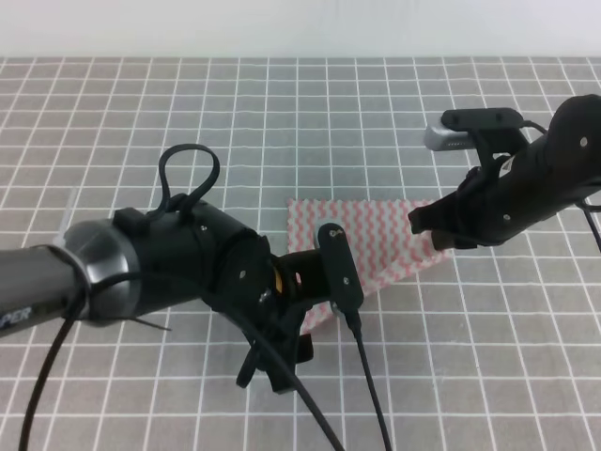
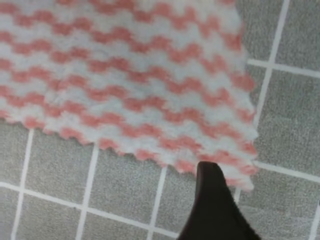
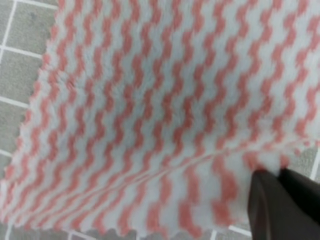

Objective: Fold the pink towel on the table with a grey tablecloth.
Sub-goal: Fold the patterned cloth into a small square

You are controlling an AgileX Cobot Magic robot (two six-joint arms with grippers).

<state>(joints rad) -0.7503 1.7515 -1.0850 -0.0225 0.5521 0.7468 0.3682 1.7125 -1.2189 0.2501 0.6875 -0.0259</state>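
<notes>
Left pincer [image 1: 310,315], lower centre, sits at pink towel [image 1: 376,240] corner; its opening I cannot tell. Right pincer [image 1: 434,230] pinches towel's edge; lift both evenly.

— What stands apart from the job here?
— Only a plain white flat backdrop [image 1: 300,26], a narrow band running across the whole top of the exterior high view.
— How does it look?
— Even and smooth, slightly greyer toward its lower edge. Whether it is wall or board, I cannot tell.
</notes>
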